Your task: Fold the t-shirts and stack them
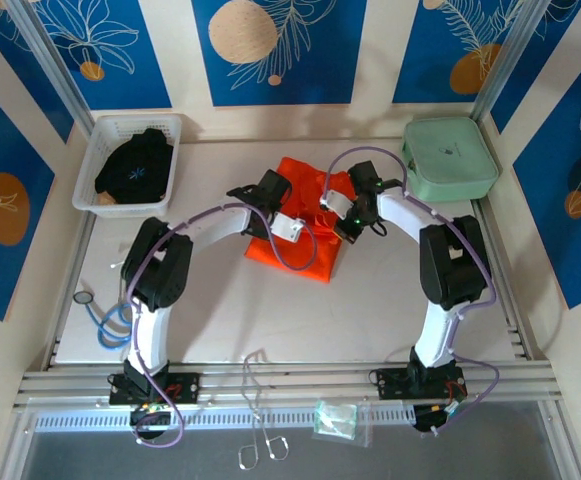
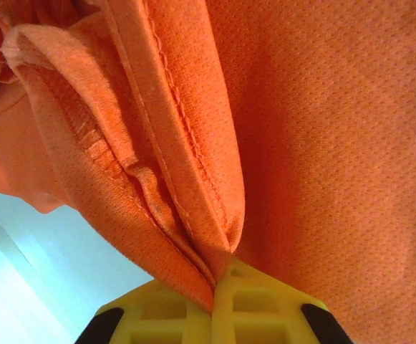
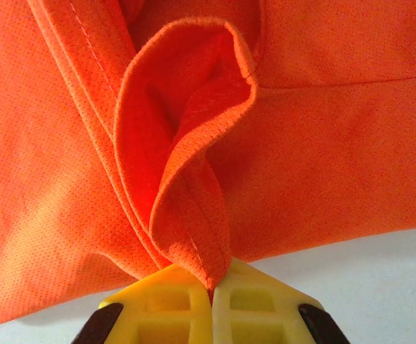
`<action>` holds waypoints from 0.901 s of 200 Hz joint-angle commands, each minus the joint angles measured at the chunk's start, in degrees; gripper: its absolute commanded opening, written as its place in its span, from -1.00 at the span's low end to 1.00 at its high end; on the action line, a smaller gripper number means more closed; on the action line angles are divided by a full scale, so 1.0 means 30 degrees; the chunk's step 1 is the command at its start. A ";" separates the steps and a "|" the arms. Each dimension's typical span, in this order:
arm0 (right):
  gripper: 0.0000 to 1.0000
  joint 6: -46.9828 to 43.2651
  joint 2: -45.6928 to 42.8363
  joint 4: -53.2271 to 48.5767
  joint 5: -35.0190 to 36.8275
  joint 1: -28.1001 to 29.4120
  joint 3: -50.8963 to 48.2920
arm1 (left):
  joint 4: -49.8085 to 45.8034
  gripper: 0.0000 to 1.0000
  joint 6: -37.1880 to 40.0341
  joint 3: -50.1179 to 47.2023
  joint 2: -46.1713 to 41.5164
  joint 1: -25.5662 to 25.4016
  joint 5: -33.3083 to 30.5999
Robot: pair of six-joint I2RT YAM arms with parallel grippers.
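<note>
Both arms arched inward over the tabletop [image 1: 370,300]; left end effector [image 2: 213,290] and right end effector [image 3: 211,283] each clamped on a fold of the orange t-shirt [image 1: 317,262]

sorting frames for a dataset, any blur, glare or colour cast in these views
top external: even light, sharp, soft shadows on the table, orange t-shirt bright but not blown out; left wrist: weave crisp, bluish cast on the table, yellow fingers slightly soft; right wrist: fold glows red, saturated, weave sharp
</note>
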 commanded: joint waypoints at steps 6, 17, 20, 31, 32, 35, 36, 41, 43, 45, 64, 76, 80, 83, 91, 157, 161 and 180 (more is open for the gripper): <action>-0.94 0.0933 0.1030 0.0363 0.0391 -0.0227 0.0720 | 0.0583 -1.00 0.0625 0.0541 0.0825 0.0484 -0.1087; -0.80 0.1343 0.1375 0.0359 0.0605 -0.0233 0.0925 | 0.1119 -1.00 0.0610 0.0541 0.0974 0.0471 -0.1253; -0.75 0.1450 0.1435 0.0367 0.0649 -0.0215 0.0970 | 0.1278 -1.00 0.0588 0.0537 0.1003 0.0484 -0.1281; -0.51 0.1979 0.1510 0.0572 0.0885 -0.0260 0.1034 | 0.1967 -0.96 0.0526 0.0544 0.1037 0.0470 -0.1466; -0.49 0.2044 0.1499 0.0598 0.0902 -0.0249 0.1036 | 0.2011 -0.94 0.0509 0.0543 0.1037 0.0469 -0.1476; -0.43 0.2196 0.1490 0.0697 0.0939 -0.0287 0.1042 | 0.2261 -0.86 0.0473 0.0515 0.1011 0.0469 -0.1485; -0.42 0.2270 0.1475 0.0733 0.0958 -0.0277 0.1055 | 0.2334 -0.83 0.0468 0.0513 0.1010 0.0483 -0.1500; -0.35 0.2562 0.1390 0.0927 0.1005 -0.0297 0.1028 | 0.2747 -0.66 0.0432 0.0497 0.0955 0.0469 -0.1604; -0.33 0.2669 0.1340 0.0999 0.1007 -0.0333 0.1021 | 0.2953 -0.58 0.0434 0.0486 0.0929 0.0461 -0.1662; -0.29 0.2769 0.1305 0.1076 0.1022 -0.0335 0.1035 | 0.3150 -0.51 0.0405 0.0483 0.0885 0.0452 -0.1699; 0.16 0.3730 0.0520 0.1966 0.1099 -0.0463 0.0922 | 0.5362 -0.23 0.0191 0.0340 0.0357 0.0388 -0.2158; 0.24 0.4216 -0.0071 0.2251 0.1015 -0.0558 0.0949 | 0.7007 -0.15 0.0113 0.0203 -0.0151 0.0353 -0.2522; 0.25 0.4306 -0.0287 0.2360 0.0966 -0.0571 0.0977 | 0.7698 -0.13 0.0116 0.0115 -0.0337 0.0355 -0.2683; 0.26 0.4354 -0.0432 0.2422 0.0914 -0.0562 0.0980 | 0.8271 -0.11 0.0116 0.0041 -0.0486 0.0352 -0.2844; 0.27 0.4448 -0.0882 0.2507 0.0808 -0.0614 0.1009 | 0.9940 -0.06 0.0224 -0.0235 -0.0902 0.0323 -0.3254; 0.34 0.1796 -0.6453 0.3009 -0.1708 -0.0271 -0.2096 | 1.7639 0.62 -0.1069 -0.3246 -0.4727 0.0366 -0.5783; 0.34 0.1183 -0.6780 0.2735 -0.1966 -0.0161 -0.2349 | 1.7369 0.66 -0.1542 -0.3596 -0.5085 0.0356 -0.5721; 0.35 -0.1470 -0.7852 0.0817 -0.2727 0.0529 -0.3380 | 1.5875 0.75 -0.4865 -0.5386 -0.7009 0.0447 -0.4899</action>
